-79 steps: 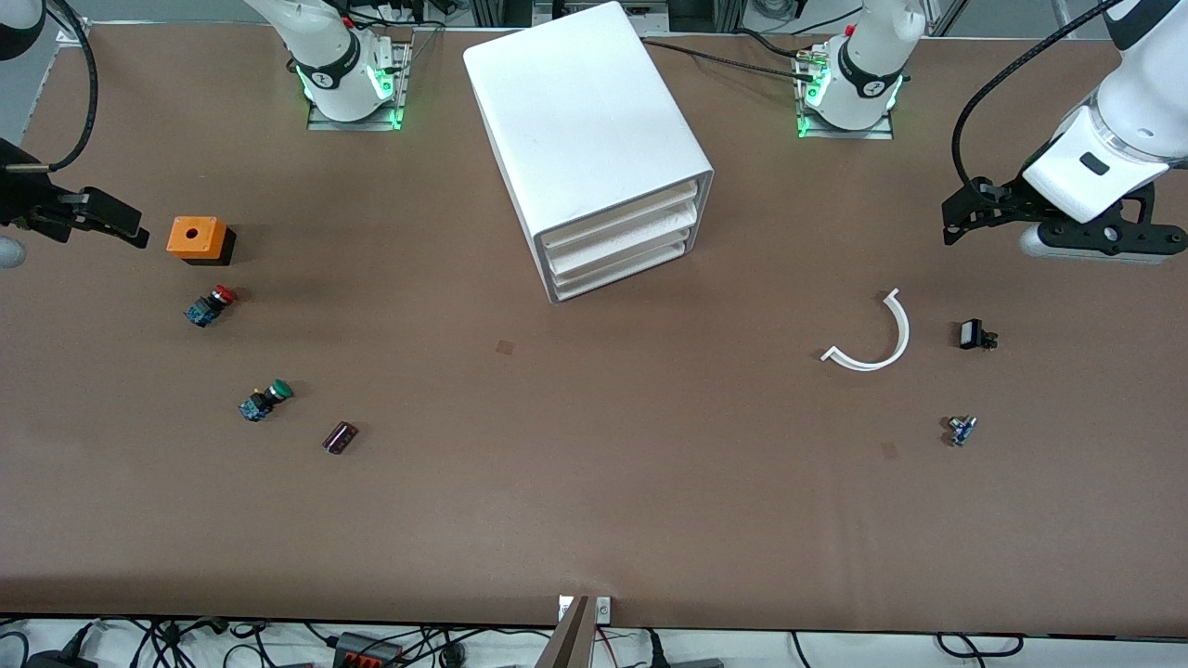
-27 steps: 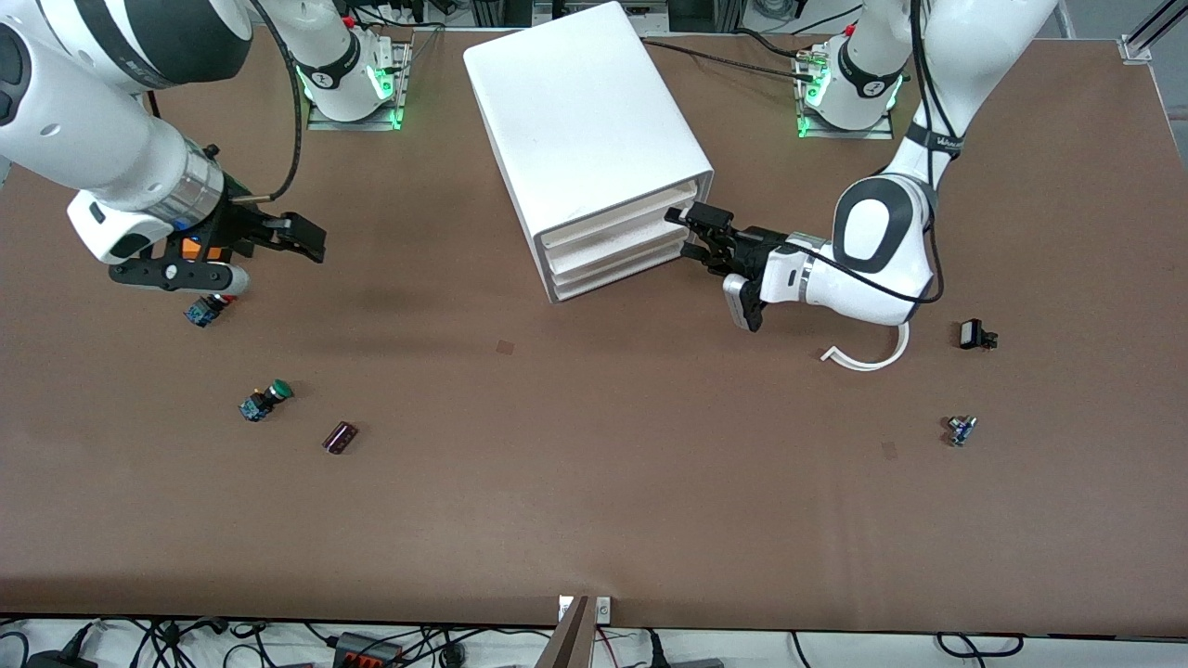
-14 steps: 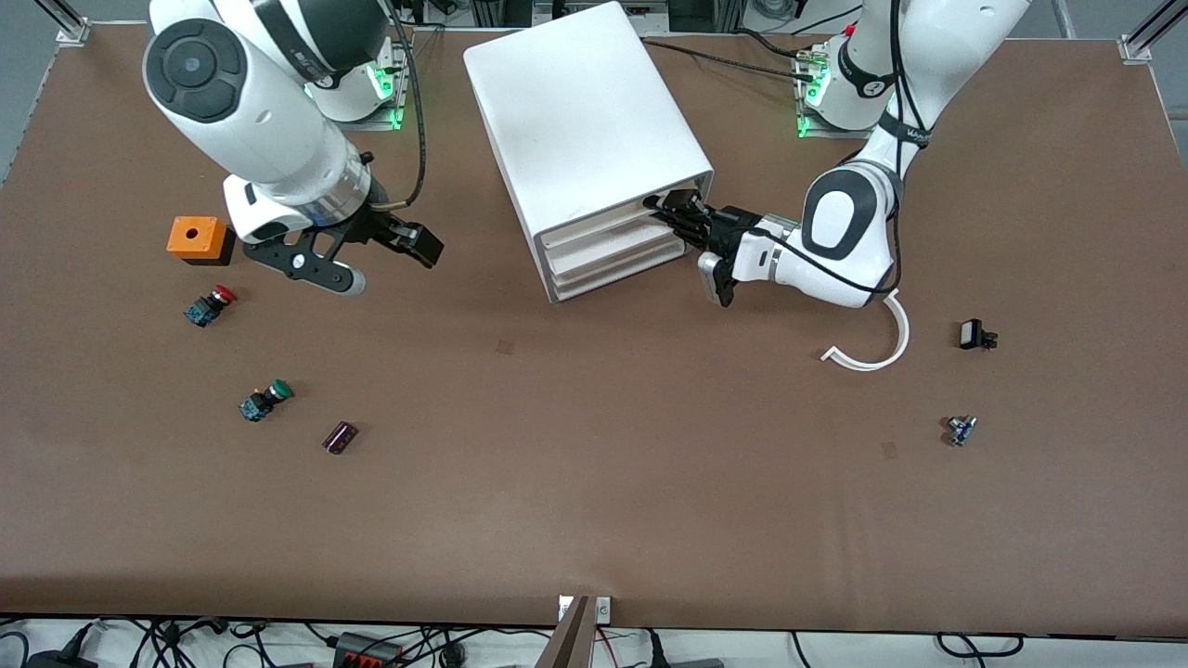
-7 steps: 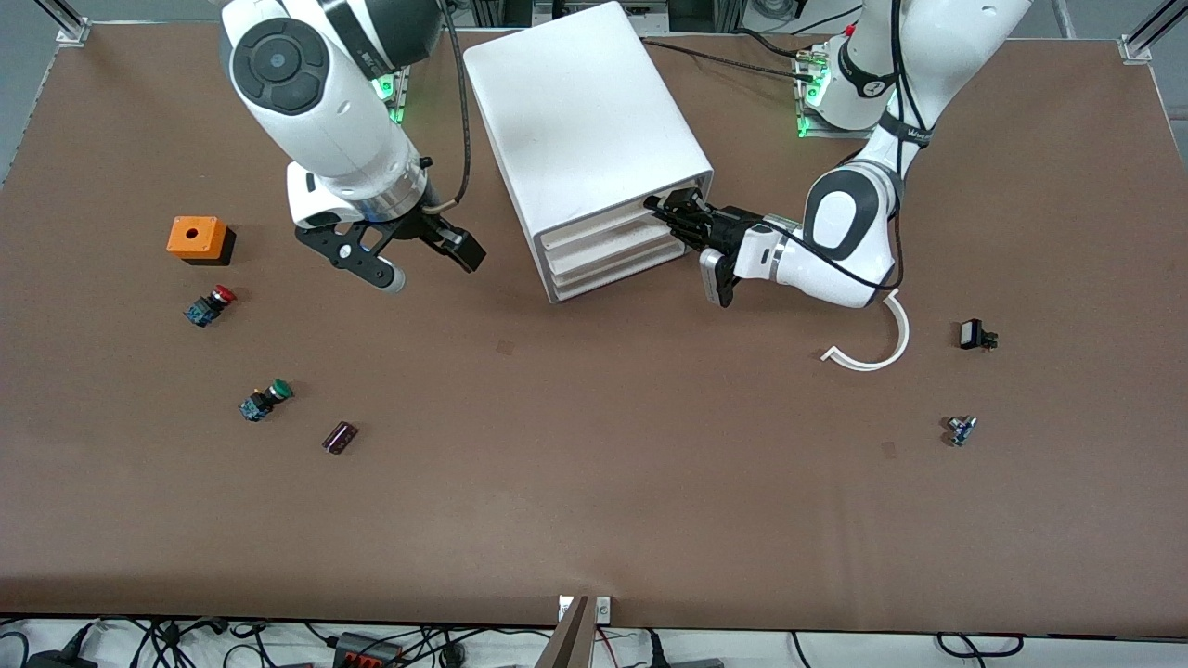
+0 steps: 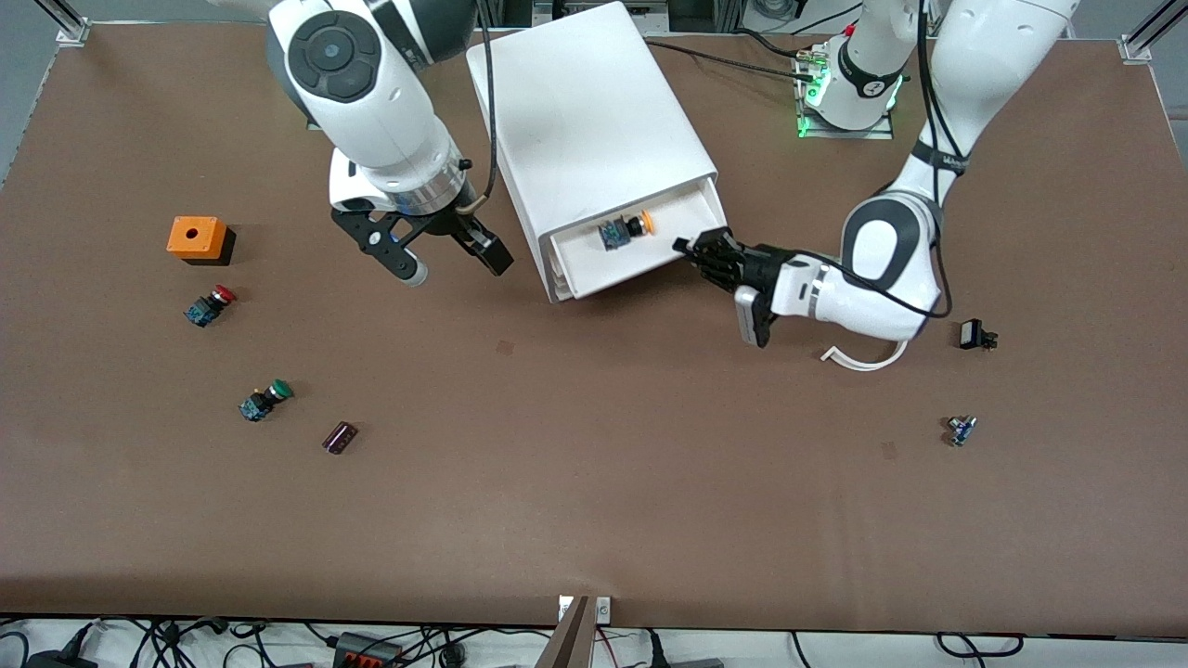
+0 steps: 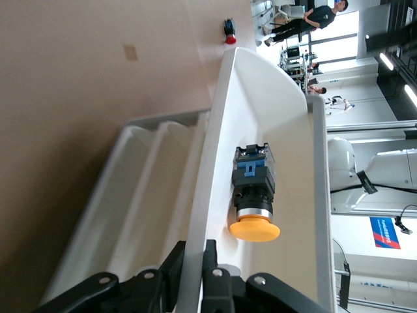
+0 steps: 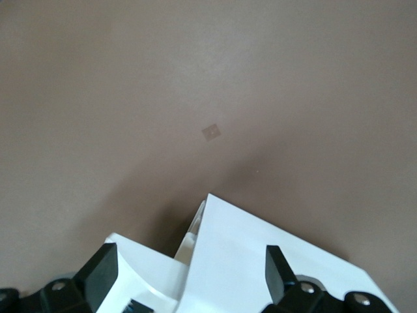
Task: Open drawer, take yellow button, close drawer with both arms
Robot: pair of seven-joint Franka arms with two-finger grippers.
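The white cabinet (image 5: 585,102) stands at the table's middle near the bases. Its top drawer (image 5: 613,278) is pulled out. The orange-capped button (image 5: 624,230) lies on its side in the drawer and also shows in the left wrist view (image 6: 253,195). My left gripper (image 5: 694,250) is shut on the drawer's front wall (image 6: 202,195), one finger on each face, in the left wrist view (image 6: 194,251). My right gripper (image 5: 455,263) is open and empty, beside the cabinet toward the right arm's end. In the right wrist view (image 7: 189,267) the cabinet's corner (image 7: 260,261) shows between its fingers.
An orange box (image 5: 198,238), a red-capped button (image 5: 211,304), a green-capped button (image 5: 264,399) and a small dark cylinder (image 5: 340,436) lie toward the right arm's end. A white curved piece (image 5: 863,357), a black part (image 5: 974,334) and a small blue part (image 5: 961,430) lie toward the left arm's end.
My left gripper closed on the top drawer's front and pulled it out, baring the button. My right gripper moved from the right arm's end of the table to beside the cabinet.
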